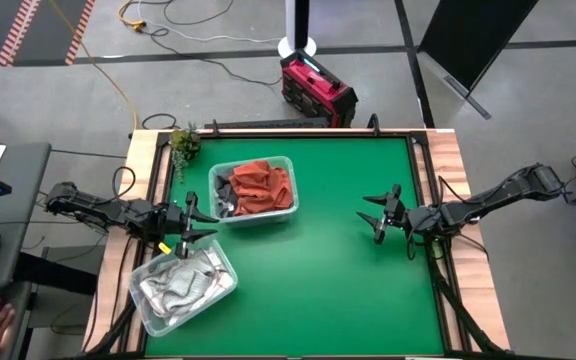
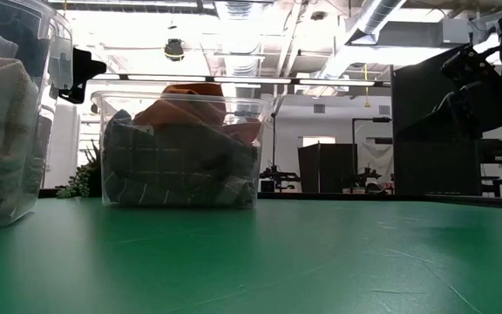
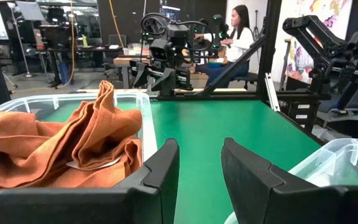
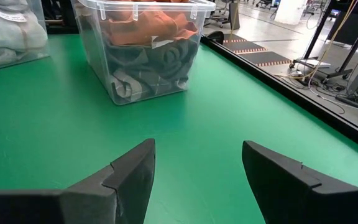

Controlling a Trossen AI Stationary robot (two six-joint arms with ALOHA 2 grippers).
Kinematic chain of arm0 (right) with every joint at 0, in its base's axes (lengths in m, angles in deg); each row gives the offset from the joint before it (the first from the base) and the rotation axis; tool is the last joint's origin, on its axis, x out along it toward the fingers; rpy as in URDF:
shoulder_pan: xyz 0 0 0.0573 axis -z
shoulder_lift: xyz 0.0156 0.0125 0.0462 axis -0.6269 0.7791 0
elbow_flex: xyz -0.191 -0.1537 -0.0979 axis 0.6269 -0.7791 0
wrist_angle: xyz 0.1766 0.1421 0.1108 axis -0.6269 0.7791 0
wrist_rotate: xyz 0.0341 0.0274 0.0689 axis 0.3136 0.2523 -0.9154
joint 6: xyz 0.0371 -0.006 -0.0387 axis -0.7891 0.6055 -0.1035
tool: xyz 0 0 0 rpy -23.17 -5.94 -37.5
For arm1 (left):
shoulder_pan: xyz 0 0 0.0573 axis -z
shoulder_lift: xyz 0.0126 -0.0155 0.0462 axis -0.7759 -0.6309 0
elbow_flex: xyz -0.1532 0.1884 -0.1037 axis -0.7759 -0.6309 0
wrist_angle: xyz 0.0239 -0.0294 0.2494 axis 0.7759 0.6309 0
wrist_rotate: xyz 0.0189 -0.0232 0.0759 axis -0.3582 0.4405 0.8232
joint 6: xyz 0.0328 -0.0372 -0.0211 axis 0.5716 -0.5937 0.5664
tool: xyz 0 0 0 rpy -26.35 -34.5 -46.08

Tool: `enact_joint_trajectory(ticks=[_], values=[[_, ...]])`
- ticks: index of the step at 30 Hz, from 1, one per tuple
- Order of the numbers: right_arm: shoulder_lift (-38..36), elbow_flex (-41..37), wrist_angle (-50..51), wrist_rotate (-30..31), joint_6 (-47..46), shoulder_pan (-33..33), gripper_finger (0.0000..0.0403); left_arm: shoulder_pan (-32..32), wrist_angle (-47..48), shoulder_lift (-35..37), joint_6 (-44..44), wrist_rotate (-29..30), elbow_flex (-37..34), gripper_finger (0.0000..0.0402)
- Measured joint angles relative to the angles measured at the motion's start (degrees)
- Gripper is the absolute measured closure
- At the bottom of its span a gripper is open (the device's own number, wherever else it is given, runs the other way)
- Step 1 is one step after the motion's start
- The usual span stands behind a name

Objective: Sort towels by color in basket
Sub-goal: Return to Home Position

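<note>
Towels [image 1: 263,186] are all binned: orange and dark in one bin [image 1: 252,163], pale in the other bin [image 1: 140,298]. My left gripper [image 1: 189,222] hangs between the bins with fingers apart, and my right gripper [image 1: 376,218] is spread over the bare table [image 1: 318,290]. Nothing remains to carry, I judge.

the left arm [image 1: 98,208] and right arm [image 1: 498,195] are dark, slim and jointed, with thin black cables [image 1: 123,180] looping beside the links. the left gripper [image 1: 190,222] and right gripper [image 1: 378,215] each carry two matte black fingers [image 4: 135,173], broad angular wedges with flat inner faces and a small notch on the upper edge.
</note>
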Motion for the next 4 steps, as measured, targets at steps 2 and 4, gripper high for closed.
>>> enact_joint_trajectory(ticks=[2,4], values=[[0.0,0.0,0.0,0.0,0.0,0.0,0.0133,0.0,0.0,0.0,0.0,0.0,0.0,0.0290],[0.0,0.0,0.0,0.0,0.0,0.0,0.0133,0.0,0.0,0.0,0.0,0.0,0.0,0.0290]])
